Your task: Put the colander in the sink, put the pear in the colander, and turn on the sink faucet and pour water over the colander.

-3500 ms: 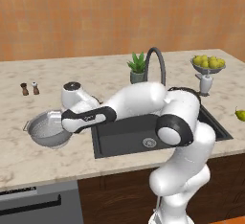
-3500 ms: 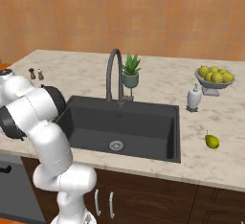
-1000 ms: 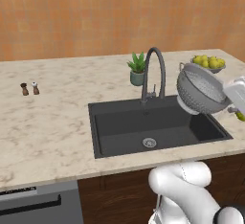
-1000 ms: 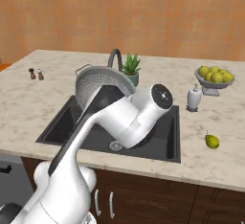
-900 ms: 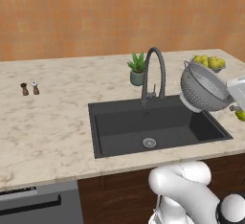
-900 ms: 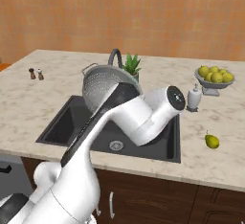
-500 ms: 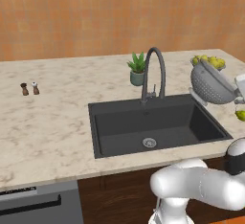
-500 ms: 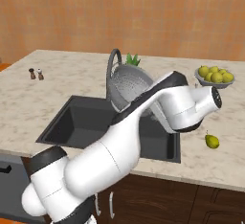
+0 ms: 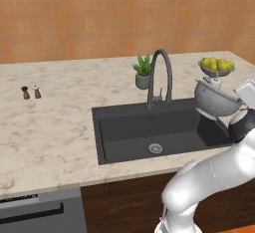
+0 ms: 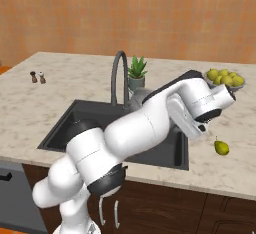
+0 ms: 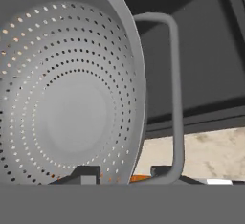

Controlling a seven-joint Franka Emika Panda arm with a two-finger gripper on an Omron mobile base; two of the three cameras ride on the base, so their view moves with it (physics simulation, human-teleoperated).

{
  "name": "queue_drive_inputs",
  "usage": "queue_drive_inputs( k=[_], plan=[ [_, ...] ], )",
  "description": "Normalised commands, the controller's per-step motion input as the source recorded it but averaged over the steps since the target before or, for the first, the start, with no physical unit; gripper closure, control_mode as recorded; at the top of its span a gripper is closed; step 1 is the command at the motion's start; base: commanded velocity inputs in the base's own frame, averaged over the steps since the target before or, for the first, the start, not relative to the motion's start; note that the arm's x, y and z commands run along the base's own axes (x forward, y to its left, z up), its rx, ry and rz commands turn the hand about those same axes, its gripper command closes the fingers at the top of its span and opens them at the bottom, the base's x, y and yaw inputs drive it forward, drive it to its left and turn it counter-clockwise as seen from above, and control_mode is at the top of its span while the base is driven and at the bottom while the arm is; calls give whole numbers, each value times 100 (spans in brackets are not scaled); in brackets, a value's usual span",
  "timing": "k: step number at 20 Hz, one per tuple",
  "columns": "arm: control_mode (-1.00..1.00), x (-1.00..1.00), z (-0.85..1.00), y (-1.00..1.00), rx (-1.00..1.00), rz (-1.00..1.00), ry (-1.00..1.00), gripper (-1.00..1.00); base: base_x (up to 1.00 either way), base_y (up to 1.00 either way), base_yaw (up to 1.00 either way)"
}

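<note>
The colander [image 9: 215, 99], a grey pierced metal bowl, hangs in the air over the right end of the black sink [image 9: 130, 133], its rim tilted lower toward the right. My gripper [image 11: 124, 172] is shut on its rim beside a loop handle [image 11: 174, 89], and the holed inside of the colander [image 11: 67, 103] lies close in front of the hand. The hand comes in from the right edge of the left base view. The dark gooseneck faucet [image 9: 160, 74] stands behind the basin, with no water running. The pear [image 10: 221, 147] lies on the counter right of the sink.
A footed bowl of yellow fruits [image 9: 216, 66] stands at the back right, just behind the colander. A small potted plant [image 9: 143, 72] sits left of the faucet. Two shakers [image 9: 30, 92] stand far left. My arm [image 10: 145, 123] spans the sink in the right base view.
The colander was lifted off the counter left of the sink and swung across to the right end. In the last half second it sank a little and came nearer to level.
</note>
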Motion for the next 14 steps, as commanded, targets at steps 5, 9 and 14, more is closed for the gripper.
queue_drive_inputs(
  k=[5, 9, 14],
  plan=[
    [-100, 30, -86, 10, -21, 10, -2, 100, 0, 0, 0],
    [-100, 80, -31, 0, -15, 1, -16, 100, 0, 0, 0],
    [-100, 77, -21, 7, -7, 0, -1, 100, 0, 0, 0]
  ],
)
